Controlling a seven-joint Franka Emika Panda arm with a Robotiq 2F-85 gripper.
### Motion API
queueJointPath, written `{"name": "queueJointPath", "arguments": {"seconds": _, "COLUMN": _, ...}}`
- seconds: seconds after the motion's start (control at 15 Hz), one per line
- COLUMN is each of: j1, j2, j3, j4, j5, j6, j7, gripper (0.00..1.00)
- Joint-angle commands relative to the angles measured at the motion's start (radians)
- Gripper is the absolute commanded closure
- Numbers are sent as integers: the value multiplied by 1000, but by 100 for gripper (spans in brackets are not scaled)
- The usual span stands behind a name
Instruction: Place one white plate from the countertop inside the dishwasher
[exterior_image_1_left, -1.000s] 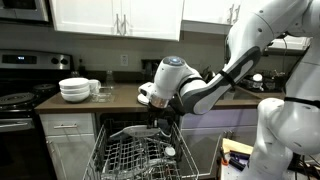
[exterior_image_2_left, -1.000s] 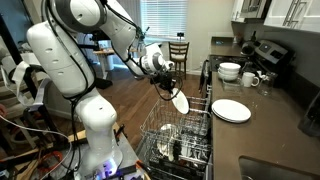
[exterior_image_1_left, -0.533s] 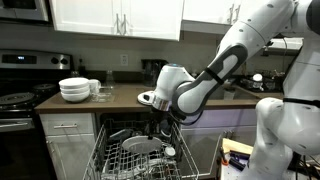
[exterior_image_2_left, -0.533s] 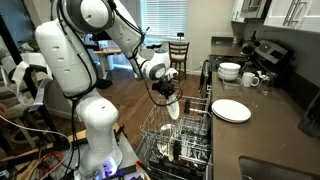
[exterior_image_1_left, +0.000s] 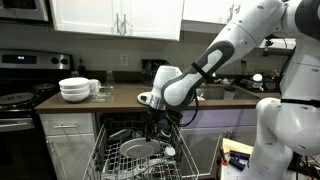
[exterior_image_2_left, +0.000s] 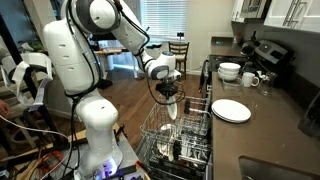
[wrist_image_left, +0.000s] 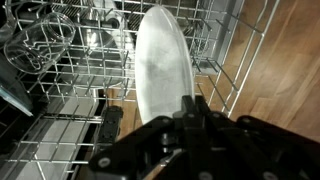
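Observation:
My gripper (wrist_image_left: 188, 105) is shut on the rim of a white plate (wrist_image_left: 163, 65), held on edge over the dishwasher's grey wire rack (wrist_image_left: 60, 80). In both exterior views the gripper (exterior_image_1_left: 158, 122) (exterior_image_2_left: 171, 97) hangs just above the pulled-out rack (exterior_image_1_left: 140, 158) (exterior_image_2_left: 175, 135), with the plate (exterior_image_2_left: 173, 109) edge-down above the prongs. A second white plate (exterior_image_2_left: 231, 110) lies flat on the dark countertop (exterior_image_2_left: 270, 125). Whether the held plate touches the rack I cannot tell.
A stack of white bowls (exterior_image_1_left: 74, 89) (exterior_image_2_left: 229, 71) and mugs (exterior_image_2_left: 250, 79) stands on the counter beside the black stove (exterior_image_1_left: 18, 100). Dishes sit in the rack's lower part (exterior_image_2_left: 178, 150). The robot base (exterior_image_2_left: 95, 130) stands beside the open dishwasher.
The gripper has lowered the plate from above the rack down into it, and the plate has turned more upright. The arm's elbow has shifted up and over.

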Motion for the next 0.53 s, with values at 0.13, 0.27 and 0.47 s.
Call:
{"name": "queueJointPath", "arguments": {"seconds": 0.13, "j1": -53, "j2": 26, "j3": 28, "j4": 90, "j5": 143, "j6": -95, "j7": -131, "gripper": 98}}
{"name": "queueJointPath", "arguments": {"seconds": 0.27, "j1": -65, "j2": 32, "j3": 32, "j4": 106, "j5": 172, "j6": -118, "j7": -144, "gripper": 98}}
{"name": "queueJointPath", "arguments": {"seconds": 0.47, "j1": -80, "j2": 45, "j3": 39, "j4": 124, "j5": 211, "j6": -146, "j7": -160, "gripper": 98}}
